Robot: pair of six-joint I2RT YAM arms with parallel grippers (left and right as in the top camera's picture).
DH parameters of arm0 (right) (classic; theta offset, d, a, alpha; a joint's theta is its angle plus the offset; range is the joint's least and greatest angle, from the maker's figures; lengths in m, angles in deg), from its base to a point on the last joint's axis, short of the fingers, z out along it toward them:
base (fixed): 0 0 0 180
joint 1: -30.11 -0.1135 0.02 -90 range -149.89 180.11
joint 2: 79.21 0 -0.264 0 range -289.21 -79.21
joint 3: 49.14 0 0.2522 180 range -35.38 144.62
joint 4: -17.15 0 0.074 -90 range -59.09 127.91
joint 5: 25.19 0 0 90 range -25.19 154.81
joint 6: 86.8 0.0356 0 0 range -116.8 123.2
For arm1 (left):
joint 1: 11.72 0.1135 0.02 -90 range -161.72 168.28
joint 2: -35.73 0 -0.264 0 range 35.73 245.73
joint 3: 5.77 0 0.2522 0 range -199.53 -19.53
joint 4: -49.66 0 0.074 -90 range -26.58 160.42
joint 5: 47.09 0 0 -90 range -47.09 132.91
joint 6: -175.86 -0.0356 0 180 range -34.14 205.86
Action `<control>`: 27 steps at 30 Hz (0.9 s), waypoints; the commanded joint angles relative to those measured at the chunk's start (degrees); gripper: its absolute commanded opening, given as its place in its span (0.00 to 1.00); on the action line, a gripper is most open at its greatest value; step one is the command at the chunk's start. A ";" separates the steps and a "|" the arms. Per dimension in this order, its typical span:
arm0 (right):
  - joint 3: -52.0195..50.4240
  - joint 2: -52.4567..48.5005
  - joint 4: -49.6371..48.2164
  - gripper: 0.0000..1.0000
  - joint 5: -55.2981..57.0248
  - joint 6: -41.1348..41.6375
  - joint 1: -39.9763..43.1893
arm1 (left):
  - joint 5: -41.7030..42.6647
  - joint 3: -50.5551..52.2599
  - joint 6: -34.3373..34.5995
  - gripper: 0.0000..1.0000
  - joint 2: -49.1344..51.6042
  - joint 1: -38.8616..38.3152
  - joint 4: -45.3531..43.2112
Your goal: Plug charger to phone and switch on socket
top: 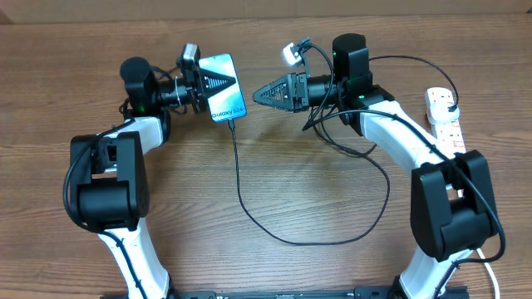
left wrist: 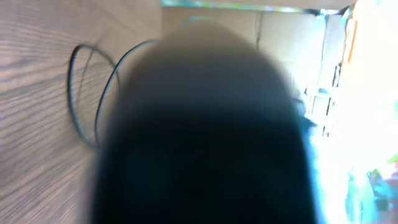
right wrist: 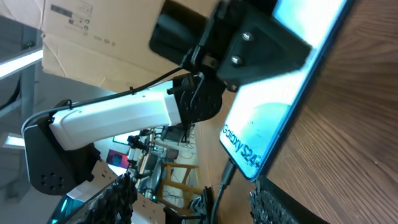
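Now the left claw (top: pixel 209 83) is clamped on the phone (top: pixel 228 104), gripping its upper half with one finger flat across the screen. Its lower corner is clear of the table (top: pixel 274 266). The right claw (top: pixel 266 94) hangs just beside it, partly open and empty. The charger (top: pixel 249 212) trails from the phone's lower edge in a loose loop toward the socket (top: pixel 443 116) at the far right, and its connector (right wrist: pixel 227 177) looks seated. The phone is probably light, stiff and slick, so it is best held by the frame edges. The cable is limp and would tug the connector if snagged. The socket may slide, so its switch wants a straight downward press.
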 commanded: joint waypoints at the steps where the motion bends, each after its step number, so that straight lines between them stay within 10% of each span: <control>1: 0.52 1.44 3.30 0.59 2.21 -3.61 0.57 | 1.95 -0.44 -12.13 0.04 -1.03 -1.60 6.38; 27: 0.52 3.52 28.55 0.61 12.44 -20.02 3.65 | -31.76 -0.46 -47.06 0.15 -1.03 -9.20 56.74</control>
